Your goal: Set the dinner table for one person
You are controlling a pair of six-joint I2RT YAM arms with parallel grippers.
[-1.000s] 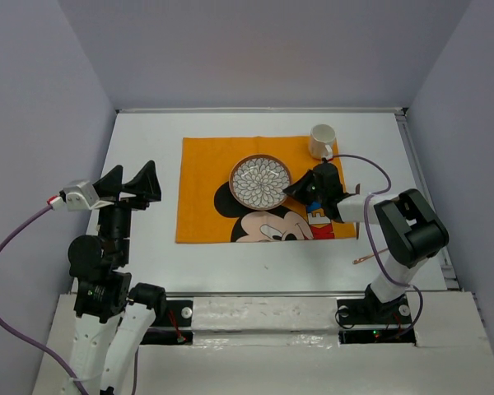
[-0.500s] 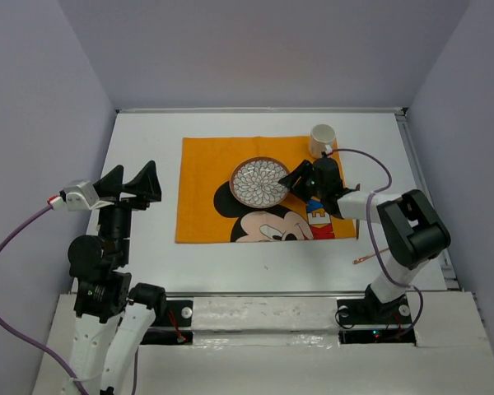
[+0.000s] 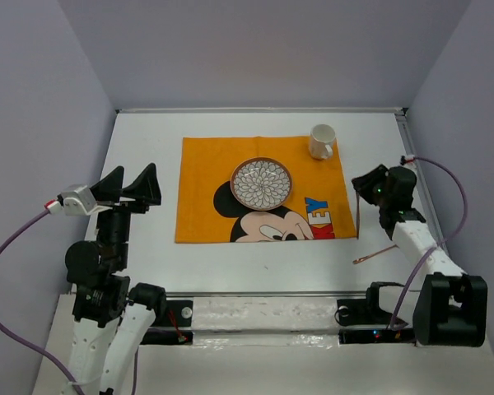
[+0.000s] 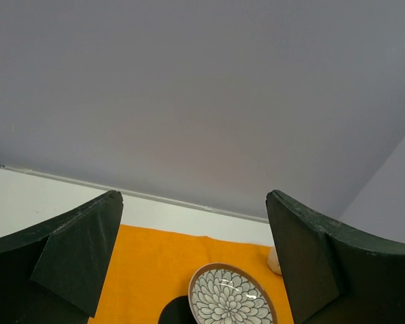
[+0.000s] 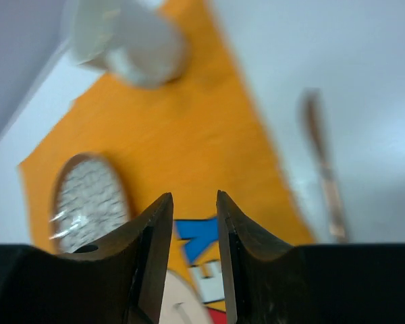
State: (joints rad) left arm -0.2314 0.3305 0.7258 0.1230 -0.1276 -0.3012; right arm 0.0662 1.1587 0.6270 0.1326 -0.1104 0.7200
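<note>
The white dinner table (image 3: pixel 148 132) carries an orange Mickey Mouse placemat (image 3: pixel 206 197). A round flower-patterned plate (image 3: pixel 262 183) sits on the placemat's middle. A white mug (image 3: pixel 322 141) stands at its far right corner. A thin copper utensil (image 3: pixel 375 255) lies on the bare table right of the placemat. My right gripper (image 3: pixel 364 183) hovers just off the placemat's right edge, jaws slightly apart and empty. The right wrist view shows the plate (image 5: pixel 88 196), the mug (image 5: pixel 131 37) and the utensil (image 5: pixel 324 169), blurred. My left gripper (image 3: pixel 133 184) is wide open and empty, left of the placemat.
Grey walls close the table on three sides, with a raised rail (image 3: pixel 424 189) along the right edge. The left wrist view looks past my open left gripper (image 4: pixel 194 196) to the plate (image 4: pixel 231 297) and the back wall.
My right gripper has swung right, from over the placemat beside the plate to beyond the placemat's right edge. The Mickey lettering is now uncovered. The left arm has barely moved.
</note>
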